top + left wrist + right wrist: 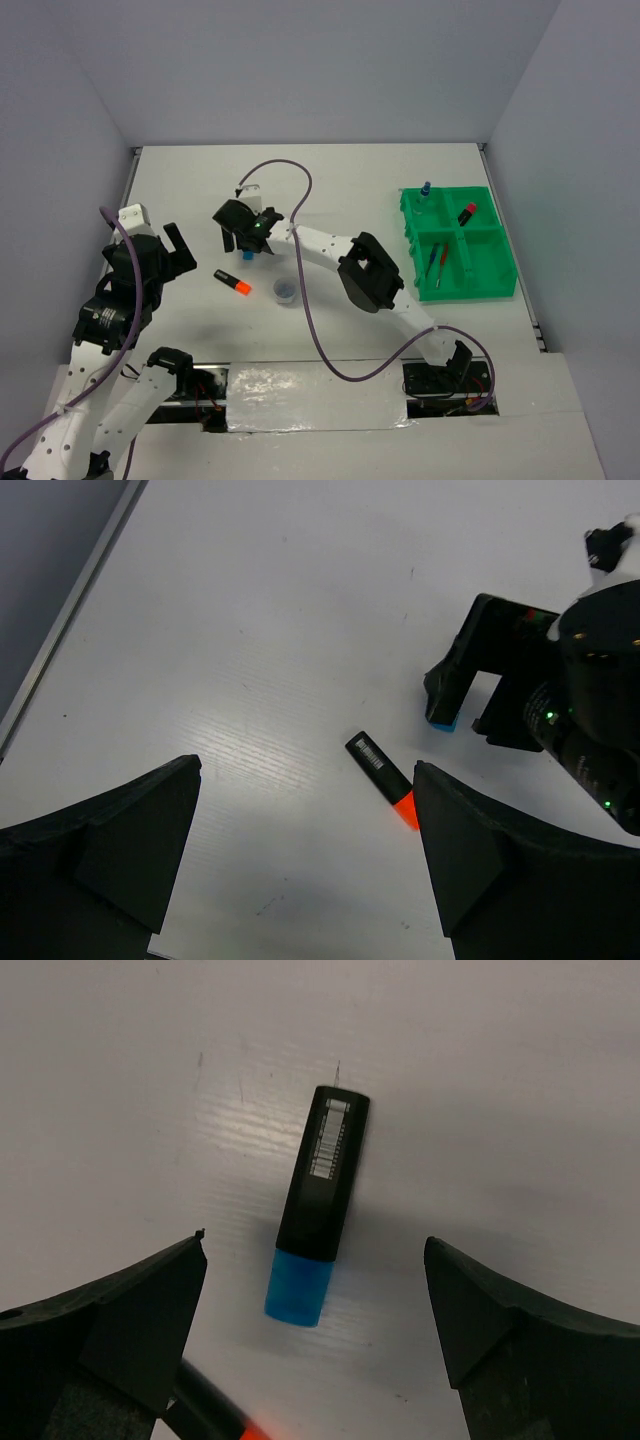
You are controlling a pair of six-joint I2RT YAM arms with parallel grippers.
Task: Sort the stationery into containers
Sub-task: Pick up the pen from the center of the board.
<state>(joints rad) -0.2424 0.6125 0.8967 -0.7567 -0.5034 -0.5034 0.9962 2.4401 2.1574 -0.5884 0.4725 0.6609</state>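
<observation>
Right gripper spread wide over the blue-capped highlighter
It lies flat on the table between the jaws, touching neither; orange-capped highlighter at 7 o'clock from it, green tray well apart at 3 o'clock; left gripper gapes empty
</observation>
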